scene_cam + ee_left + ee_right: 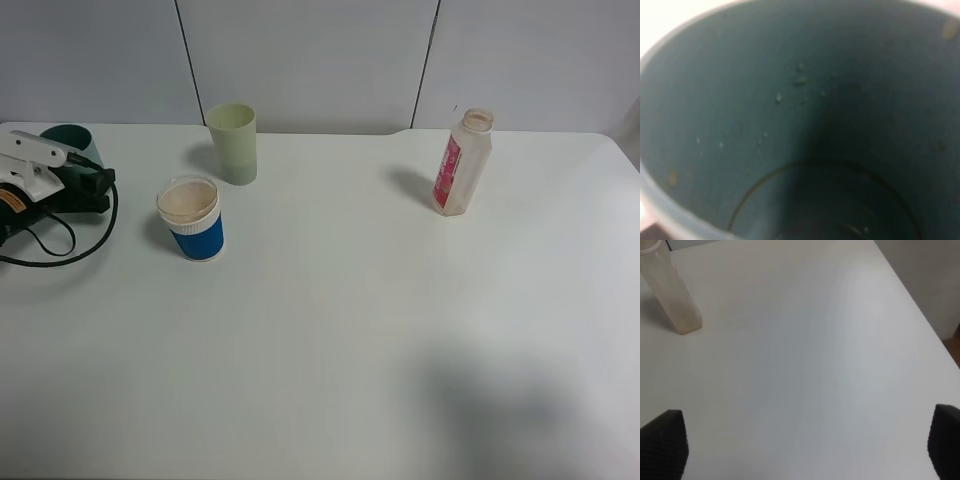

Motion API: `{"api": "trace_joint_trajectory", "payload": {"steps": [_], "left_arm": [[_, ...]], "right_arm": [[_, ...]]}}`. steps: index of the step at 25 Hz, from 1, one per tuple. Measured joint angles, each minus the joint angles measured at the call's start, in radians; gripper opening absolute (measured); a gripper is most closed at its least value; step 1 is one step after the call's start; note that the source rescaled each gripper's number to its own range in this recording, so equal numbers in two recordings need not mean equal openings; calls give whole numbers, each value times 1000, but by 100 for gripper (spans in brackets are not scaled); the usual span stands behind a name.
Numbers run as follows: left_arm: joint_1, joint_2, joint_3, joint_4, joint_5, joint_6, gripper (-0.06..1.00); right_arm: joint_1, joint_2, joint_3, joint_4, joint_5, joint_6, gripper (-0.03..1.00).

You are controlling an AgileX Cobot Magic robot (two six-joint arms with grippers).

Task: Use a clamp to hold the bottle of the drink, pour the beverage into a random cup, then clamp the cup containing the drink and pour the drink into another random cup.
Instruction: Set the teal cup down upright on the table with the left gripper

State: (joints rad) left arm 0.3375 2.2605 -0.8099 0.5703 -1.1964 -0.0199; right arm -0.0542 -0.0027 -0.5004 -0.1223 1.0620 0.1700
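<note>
In the teal cup (740, 125), only droplets cling inside.

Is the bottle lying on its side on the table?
No, the bottle stands upright on the table, its open neck pointing up.

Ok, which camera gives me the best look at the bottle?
Exterior high: the bottle stands upright and whole, label and open neck visible, well apart from the cups. The right wrist view catches only its plain body up to the neck at the frame's edge. The left wrist view shows none of it.
</note>
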Motion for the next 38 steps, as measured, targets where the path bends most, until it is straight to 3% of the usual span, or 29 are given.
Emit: {"api": "trace_joint_trajectory", "payload": {"steps": [5, 33, 38], "left_arm": [[0, 17, -19, 3, -3, -49, 1], [-3, 72, -62, 9, -58, -62, 1], [-3, 55, -62, 6, -30, -156, 3]], "right_arm": [[0, 0, 0, 0, 0, 0, 97], [0, 0, 0, 0, 0, 0, 97], [0, 0, 0, 0, 0, 0, 97]]}}
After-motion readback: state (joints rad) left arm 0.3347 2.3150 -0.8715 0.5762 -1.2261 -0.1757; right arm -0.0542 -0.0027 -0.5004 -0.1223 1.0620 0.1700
